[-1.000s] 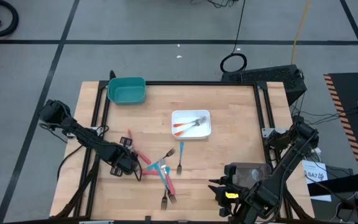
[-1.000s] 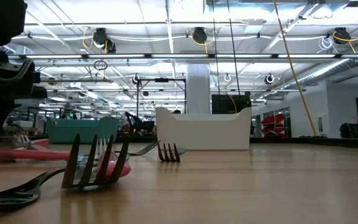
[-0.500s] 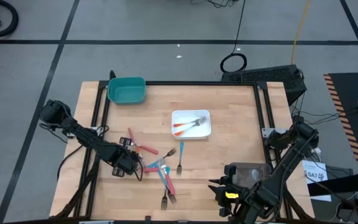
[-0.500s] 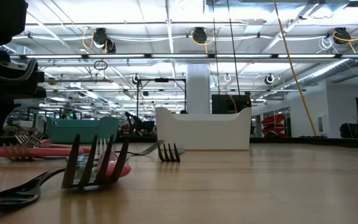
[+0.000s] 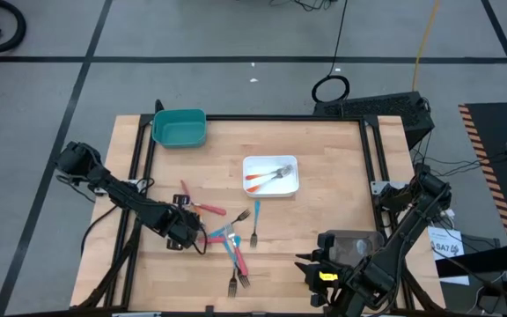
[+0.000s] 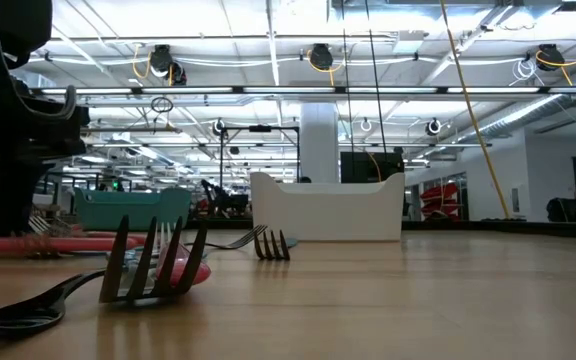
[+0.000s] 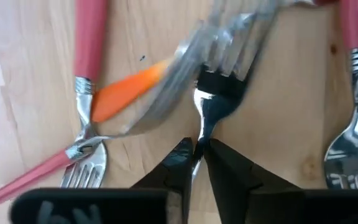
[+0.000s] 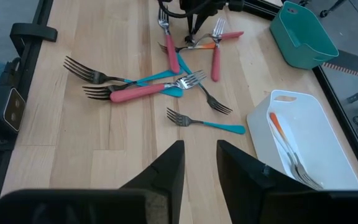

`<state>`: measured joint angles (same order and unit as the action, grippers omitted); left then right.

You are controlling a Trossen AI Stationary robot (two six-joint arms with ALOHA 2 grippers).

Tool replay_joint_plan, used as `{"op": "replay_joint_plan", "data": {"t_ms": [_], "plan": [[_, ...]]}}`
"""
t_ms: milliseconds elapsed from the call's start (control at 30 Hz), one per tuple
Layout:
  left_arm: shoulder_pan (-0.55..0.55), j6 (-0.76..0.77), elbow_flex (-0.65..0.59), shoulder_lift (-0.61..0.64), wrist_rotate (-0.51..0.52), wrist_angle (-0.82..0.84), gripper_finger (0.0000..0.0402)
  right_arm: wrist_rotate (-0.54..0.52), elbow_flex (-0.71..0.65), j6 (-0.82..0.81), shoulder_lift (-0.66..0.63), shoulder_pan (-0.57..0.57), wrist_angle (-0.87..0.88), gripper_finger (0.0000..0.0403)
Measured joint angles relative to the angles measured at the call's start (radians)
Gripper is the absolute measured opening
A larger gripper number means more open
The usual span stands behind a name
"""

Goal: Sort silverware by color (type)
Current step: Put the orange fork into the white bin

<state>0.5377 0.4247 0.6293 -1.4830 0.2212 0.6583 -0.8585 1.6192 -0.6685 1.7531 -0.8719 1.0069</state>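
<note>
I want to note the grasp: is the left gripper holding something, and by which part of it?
Yes. The left gripper is shut on a fork, pinching the thin metal neck just below the tines. The fork's handle is hidden, so its colour cannot be told.

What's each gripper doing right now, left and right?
Left gripper: shut on the neck of a fork in the pile.
Right gripper: open, empty, waiting at the table's near right corner.

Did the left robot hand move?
Yes. The left gripper crept a little rightward, away from the table's left edge and closer to the fork pile.
</note>
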Motion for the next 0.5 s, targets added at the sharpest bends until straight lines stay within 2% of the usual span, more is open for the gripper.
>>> {"op": "replay_joint_plan", "data": {"t_ms": [133, 367, 500], "plan": [[0.0, -0.007, 0.001, 0.0, -0.004, -0.004, 0.0013, 0.0, 0.0, 0.0, 0.0, 0.0, 0.0, 0.0089], [0.024, -0.036, 0.001, 0.004, 0.024, -0.012, 0.0012, 0.0, 0.0, 0.0, 0.0, 0.0, 0.0, 0.0089], [0.038, 0.005, 0.049, -0.001, 0.02, 0.055, 0.0012, 0.0, 0.0, 0.0, 0.0, 0.0, 0.0, 0.0089]]}}
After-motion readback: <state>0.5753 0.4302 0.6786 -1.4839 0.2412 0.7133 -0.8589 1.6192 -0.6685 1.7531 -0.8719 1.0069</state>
